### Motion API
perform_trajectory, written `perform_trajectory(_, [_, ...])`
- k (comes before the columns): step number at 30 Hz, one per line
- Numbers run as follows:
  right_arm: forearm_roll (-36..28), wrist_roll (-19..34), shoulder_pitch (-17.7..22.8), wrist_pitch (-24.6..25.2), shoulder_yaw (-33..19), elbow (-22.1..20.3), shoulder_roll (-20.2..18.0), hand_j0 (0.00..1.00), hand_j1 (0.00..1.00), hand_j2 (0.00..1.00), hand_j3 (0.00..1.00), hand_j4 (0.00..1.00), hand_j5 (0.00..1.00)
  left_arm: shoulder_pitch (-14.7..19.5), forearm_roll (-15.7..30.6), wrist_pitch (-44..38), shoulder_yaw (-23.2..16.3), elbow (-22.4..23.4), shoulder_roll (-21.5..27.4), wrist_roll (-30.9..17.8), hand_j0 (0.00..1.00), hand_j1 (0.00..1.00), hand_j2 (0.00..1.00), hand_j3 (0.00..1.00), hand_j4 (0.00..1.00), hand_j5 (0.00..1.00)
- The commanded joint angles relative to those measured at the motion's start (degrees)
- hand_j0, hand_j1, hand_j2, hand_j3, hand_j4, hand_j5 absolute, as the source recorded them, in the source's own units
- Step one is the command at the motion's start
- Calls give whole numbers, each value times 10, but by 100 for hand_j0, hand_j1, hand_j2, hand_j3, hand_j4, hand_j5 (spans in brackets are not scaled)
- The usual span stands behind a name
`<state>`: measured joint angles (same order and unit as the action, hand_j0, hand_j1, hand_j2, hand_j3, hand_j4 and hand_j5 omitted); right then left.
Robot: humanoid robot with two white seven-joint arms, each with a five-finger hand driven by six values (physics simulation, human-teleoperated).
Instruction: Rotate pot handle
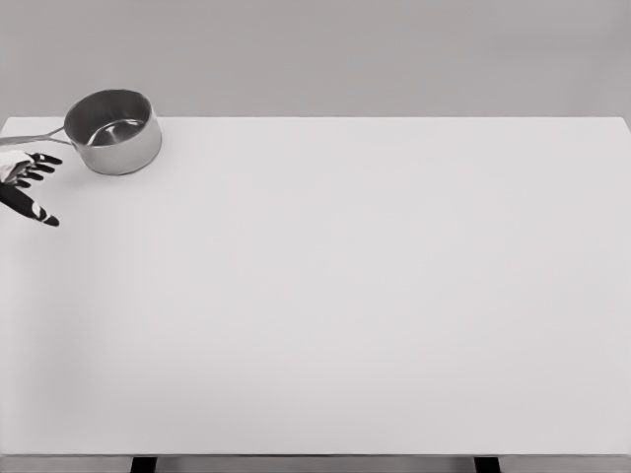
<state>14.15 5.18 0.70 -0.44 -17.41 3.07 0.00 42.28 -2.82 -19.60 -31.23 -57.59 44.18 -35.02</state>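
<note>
The white table (325,296) spreads bare from the near edge; at its far left the left hand (28,187) shows at the picture's edge, dark fingers (41,169) spread apart and holding nothing; just beyond it the saucepan (113,131) stands upright in the far left corner, its thin handle (35,139) pointing left, just above the fingertips. This looks like the approach step; next the hand must reach the handle and sweep it round without tipping the pan.
</note>
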Motion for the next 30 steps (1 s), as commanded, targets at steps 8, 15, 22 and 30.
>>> perform_trajectory(8, [0, 0, 0, 0, 0, 1, 0, 100, 100, 100, 100, 100, 100, -38, 130, 26, 8, -129, 104, 0, 100, 100, 100, 100, 100, 100])
perform_trajectory(15, [0, 0, 0, 0, 0, 0, 0, 100, 100, 100, 100, 100, 100, -180, 244, 78, 146, -327, 174, 0, 100, 100, 100, 100, 100, 100])
perform_trajectory(22, [0, 0, 0, 0, 0, 0, 0, 100, 100, 100, 100, 100, 100, -251, 273, 179, 277, -427, 140, 0, 100, 100, 100, 100, 100, 100])
perform_trajectory(30, [0, 0, 0, 0, 0, 0, 0, 100, 100, 100, 100, 100, 100, -264, 272, 284, 286, -456, 21, 0, 100, 100, 100, 100, 100, 100])
